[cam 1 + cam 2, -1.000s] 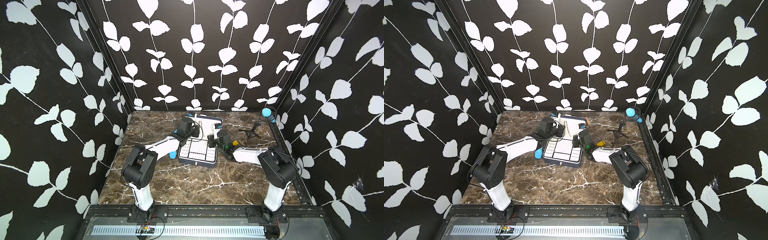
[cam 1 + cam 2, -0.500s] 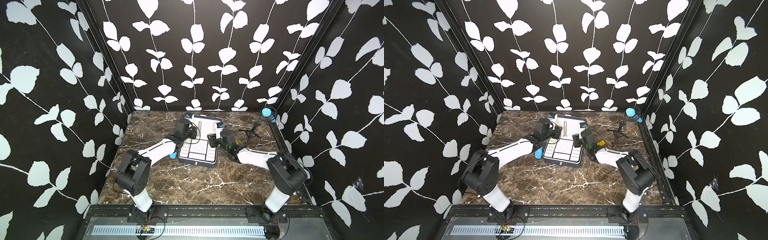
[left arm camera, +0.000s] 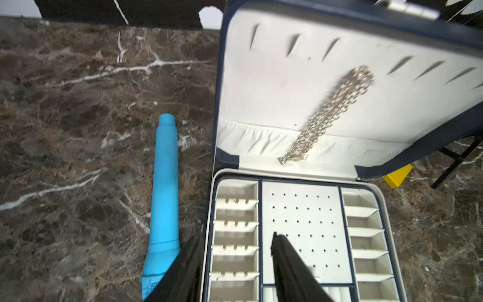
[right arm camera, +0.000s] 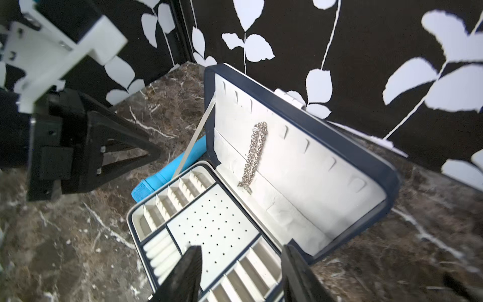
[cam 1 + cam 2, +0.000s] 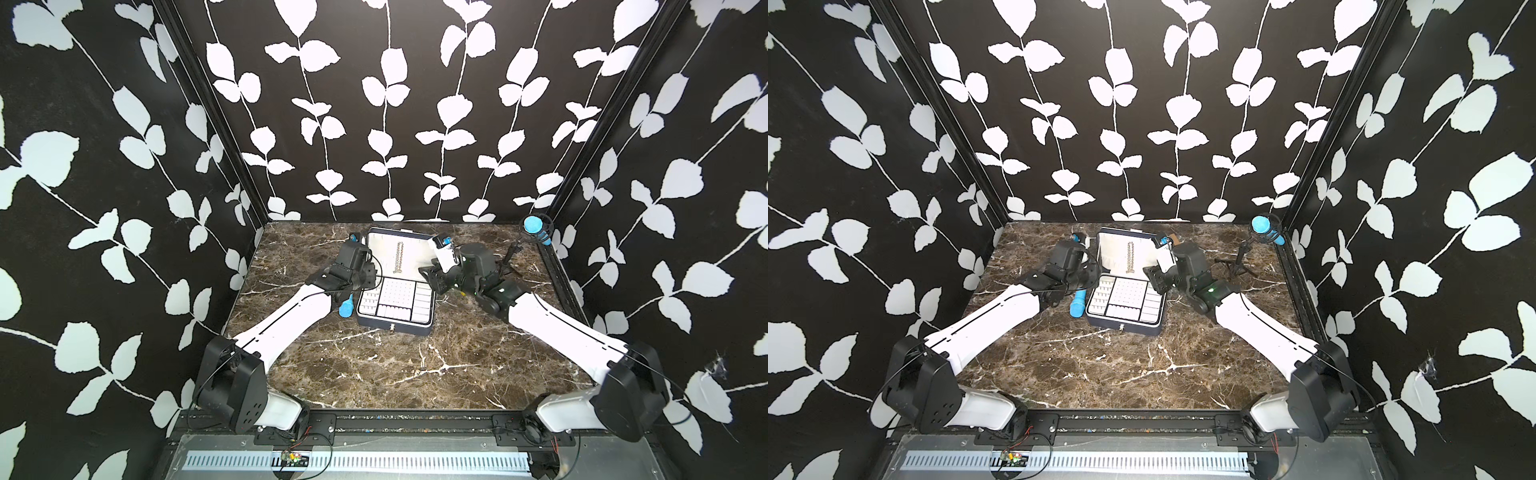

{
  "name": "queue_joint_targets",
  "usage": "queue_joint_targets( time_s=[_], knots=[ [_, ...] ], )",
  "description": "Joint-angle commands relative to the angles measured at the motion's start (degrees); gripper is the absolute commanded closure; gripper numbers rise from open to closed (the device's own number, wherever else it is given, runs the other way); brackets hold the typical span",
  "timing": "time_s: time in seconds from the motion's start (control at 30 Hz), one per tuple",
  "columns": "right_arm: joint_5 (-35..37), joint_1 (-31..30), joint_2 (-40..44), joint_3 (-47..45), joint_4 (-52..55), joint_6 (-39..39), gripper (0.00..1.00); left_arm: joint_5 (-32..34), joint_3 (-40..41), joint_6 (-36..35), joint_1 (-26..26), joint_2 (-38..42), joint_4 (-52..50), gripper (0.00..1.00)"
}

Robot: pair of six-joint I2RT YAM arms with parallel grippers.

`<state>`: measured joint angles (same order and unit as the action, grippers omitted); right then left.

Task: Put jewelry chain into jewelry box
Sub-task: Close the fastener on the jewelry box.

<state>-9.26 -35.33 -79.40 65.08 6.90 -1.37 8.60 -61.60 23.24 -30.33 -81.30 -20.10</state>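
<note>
**Release of the chain.** My left gripper (image 3: 236,236) and my right gripper (image 4: 241,248) both stand with fingers apart and nothing between them. A second ago each was much nearer closed. The jewelry chain (image 4: 254,157) now hangs free of me, doubled over a tab on the white lining of the raised lid of the jewelry box (image 5: 392,325). Its lower end rests at the gathered pocket, just above the compartmented tray. A blue cylinder (image 3: 164,196) lies on the table just beside the box, untouched. I judge the placement essentially done. What remains is to draw both arms clear without nudging the lid, since a knock could shake the chain off its tab.
</note>
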Motion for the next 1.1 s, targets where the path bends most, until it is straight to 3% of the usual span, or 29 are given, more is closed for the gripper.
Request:
queue_joint_targets(
  time_s=[0.0, 0.17, 0.27, 0.37, 0.73, 1.07],
  knots=[
    [-0.09, 0.31, 0.25, 7.58, 10.34, -15.23, 0.46, 0.39, 2.8, 2.6, 0.27, 0.42, -4.76, 0.54],
    [-4.35, 1.41, -8.8, 23.64, 22.36, -28.18, 0.41, 0.84, 4.97, 4.02, 0.28, -0.6, -3.49, 0.54],
    [-6.81, 2.42, -15.83, 32.3, 26.5, -32.73, 0.14, 0.43, 7.11, 6.0, 0.27, 0.66, -1.55, 0.54],
    [-8.95, 3.55, -21.56, 38.0, 26.64, -35.86, 0.03, 1.68, 9.1, 7.29, 0.25, 2.37, -0.43, 0.54],
    [-15.22, 6.01, -33.46, 46.58, 22.55, -43.7, 0.01, 3.47, 13.21, 9.22, 0.27, 7.19, 2.12, 0.54],
    [-13.58, 6.31, -37.57, 45.16, 16.18, -47.12, 0.04, 2.33, 13.33, 9.9, 0.29, 6.24, 3.46, 0.55]
  ],
)
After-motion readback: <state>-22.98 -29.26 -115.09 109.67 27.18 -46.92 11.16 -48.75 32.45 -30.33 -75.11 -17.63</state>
